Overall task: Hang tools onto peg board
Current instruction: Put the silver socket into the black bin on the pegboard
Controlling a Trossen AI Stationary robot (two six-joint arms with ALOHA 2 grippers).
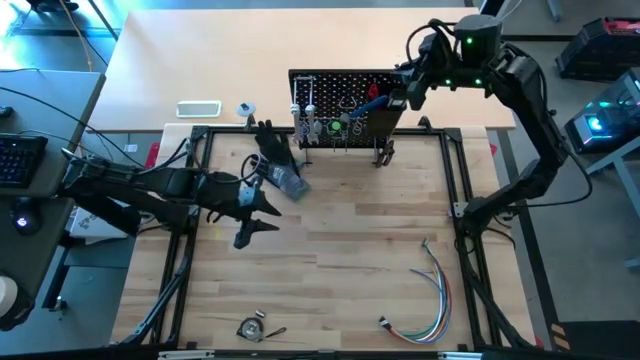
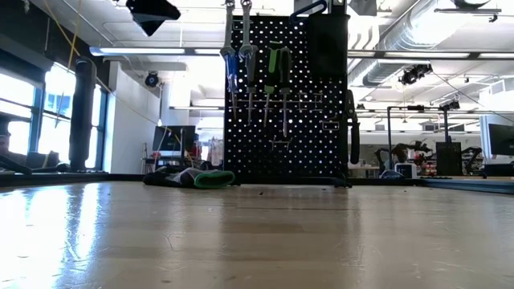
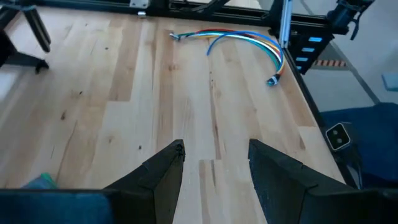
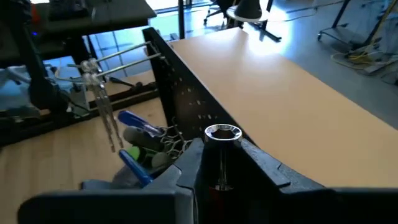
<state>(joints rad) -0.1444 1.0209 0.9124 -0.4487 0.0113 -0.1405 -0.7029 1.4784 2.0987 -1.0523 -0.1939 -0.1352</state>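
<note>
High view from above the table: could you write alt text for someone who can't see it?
An upright black perforated peg board hung with small hand tools stands at the far side of a light wooden table. The right gripper reaches its top edge; the left gripper hovers open near a black glove.

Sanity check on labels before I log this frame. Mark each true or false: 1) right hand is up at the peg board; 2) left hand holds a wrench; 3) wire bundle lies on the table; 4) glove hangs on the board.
1) True: the right hand is at the top of the peg board, on a socket-ended tool.
2) False: the left hand is open and holds nothing, above bare table.
3) True: the wire bundle lies flat there.
4) False: the glove lies on the table.
</note>
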